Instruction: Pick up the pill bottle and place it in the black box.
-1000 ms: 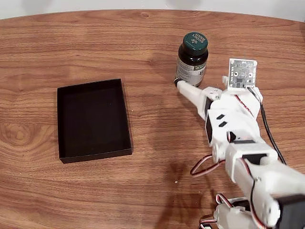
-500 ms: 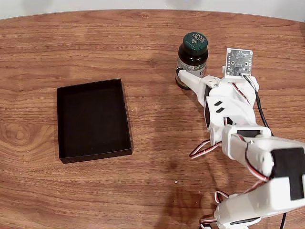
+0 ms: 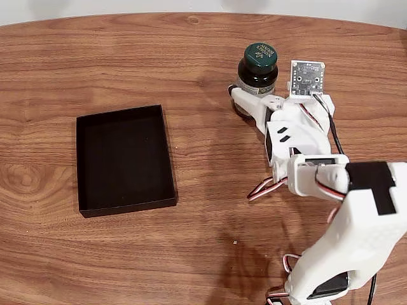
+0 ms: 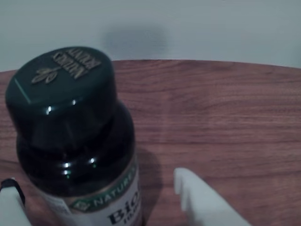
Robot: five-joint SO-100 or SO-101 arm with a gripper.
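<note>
The pill bottle (image 3: 257,68) stands upright at the back of the wooden table, dark amber with a green cap. My gripper (image 3: 255,95) is open around the bottle. One white finger (image 3: 243,100) lies on the bottle's left side, and the other is mostly hidden behind the bottle's right side. In the wrist view the pill bottle (image 4: 77,141) sits between my fingertips: a finger (image 4: 197,200) to its right with a small gap, and the other at the bottom left corner. The black box (image 3: 124,159) lies empty well to the left.
The rest of the arm (image 3: 343,216) takes up the lower right of the fixed view, with red and white wires hanging near it. A camera board (image 3: 307,77) stands just right of the bottle. The table's far edge (image 3: 191,14) runs behind the bottle.
The gripper has moved forward and left, so that its fingers now straddle the bottle instead of stopping short of it. The arm has swung upright. Bottle and box have not moved.
</note>
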